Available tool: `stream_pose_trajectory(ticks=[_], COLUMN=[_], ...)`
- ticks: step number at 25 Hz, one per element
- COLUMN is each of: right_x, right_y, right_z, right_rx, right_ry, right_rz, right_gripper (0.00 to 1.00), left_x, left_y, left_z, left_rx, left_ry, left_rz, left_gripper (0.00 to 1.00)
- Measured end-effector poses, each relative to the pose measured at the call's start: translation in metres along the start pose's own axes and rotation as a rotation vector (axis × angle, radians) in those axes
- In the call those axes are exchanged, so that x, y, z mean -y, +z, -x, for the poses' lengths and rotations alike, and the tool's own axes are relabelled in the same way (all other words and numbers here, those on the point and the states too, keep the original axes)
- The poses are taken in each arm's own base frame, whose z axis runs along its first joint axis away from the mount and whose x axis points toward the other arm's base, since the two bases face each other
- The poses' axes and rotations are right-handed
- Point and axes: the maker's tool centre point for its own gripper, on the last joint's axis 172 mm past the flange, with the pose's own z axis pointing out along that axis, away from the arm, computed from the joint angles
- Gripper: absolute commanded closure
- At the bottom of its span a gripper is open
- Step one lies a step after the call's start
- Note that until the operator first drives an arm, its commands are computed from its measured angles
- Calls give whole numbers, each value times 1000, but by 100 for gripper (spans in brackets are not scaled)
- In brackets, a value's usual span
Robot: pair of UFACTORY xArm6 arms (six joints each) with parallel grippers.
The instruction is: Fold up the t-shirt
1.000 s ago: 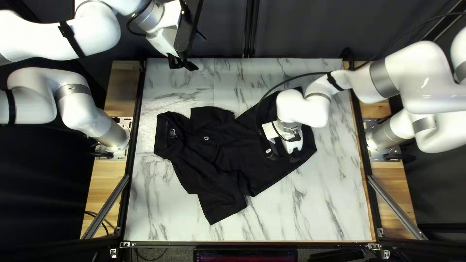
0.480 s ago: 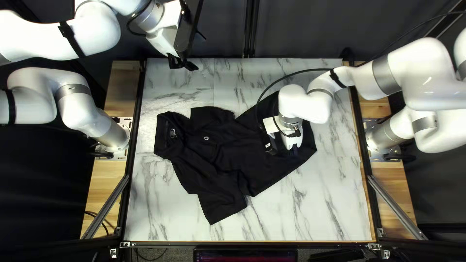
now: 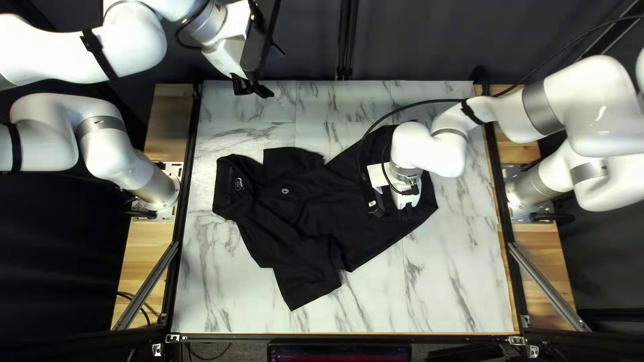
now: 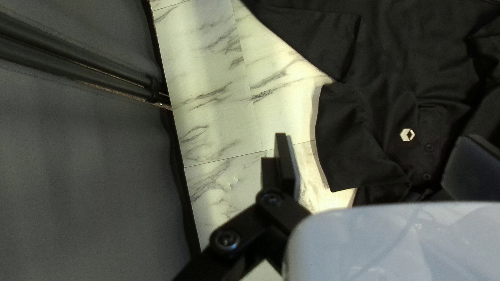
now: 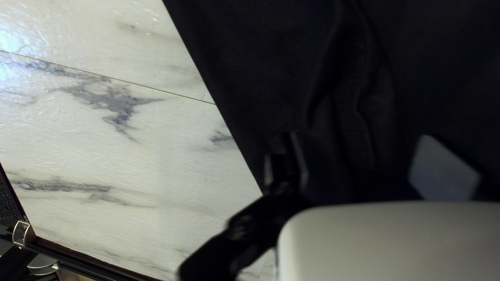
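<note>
t-shirt [image 3: 305, 214]: black one, flat-ish on the marble-look counter [image 3: 221, 281], front up with the little chest logo [image 3: 285, 191] showing. Some wrinkles through the middle.
where it lies from the right claw [image 5: 360, 143]: mostly off toward the left of the top left view. That claw is over the hem end, and in its own wrist view there's dark cloth ahead of it and under it, one side edge of the shirt running close beside a finger [image 5: 291, 161].
long axis: roughly left to right across the top left view, with the hem end slanting a bit toward the counter's far edge.
nearer arm: right arm [image 3: 583, 100], easily. Left arm [image 3: 131, 43] has its claw up by the far left corner, beyond the far sleeve [image 3: 294, 161].
which way it points: collar [image 3: 225, 191] toward the left arm's base, hem [image 3: 431, 198] toward the right arm's.
right claw: fingers wide apart, nothing pinched — can't tell if the tips touch the cloth.
left claw [image 4: 377, 139]: also spread wide, holding nothing.
my guess: right claw is lining up a grab near the hem, for a fold along or across that long axis. I'd close close to the edge — too far in and it probably just bunches the fabric.
</note>
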Motion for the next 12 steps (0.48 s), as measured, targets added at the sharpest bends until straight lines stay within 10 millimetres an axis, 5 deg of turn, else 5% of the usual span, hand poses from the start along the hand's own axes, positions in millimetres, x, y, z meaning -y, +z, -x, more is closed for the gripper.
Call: stream_pose_trajectory(ticks=[5, 11, 12], right_x=[-10, -23, -24], right_y=[-8, 2, 5], right_z=[-8, -8, -7], right_rx=[-6, 1, 3], right_ry=[7, 13, 15], right_rz=[18, 14, 13], right_gripper=[20, 37, 57], left_x=[0, 0, 0], left_y=[0, 0, 0], left_z=[0, 0, 0], left_rx=[0, 0, 0], left_ry=[0, 0, 0], left_rz=[0, 0, 0], left_gripper=[0, 0, 0])
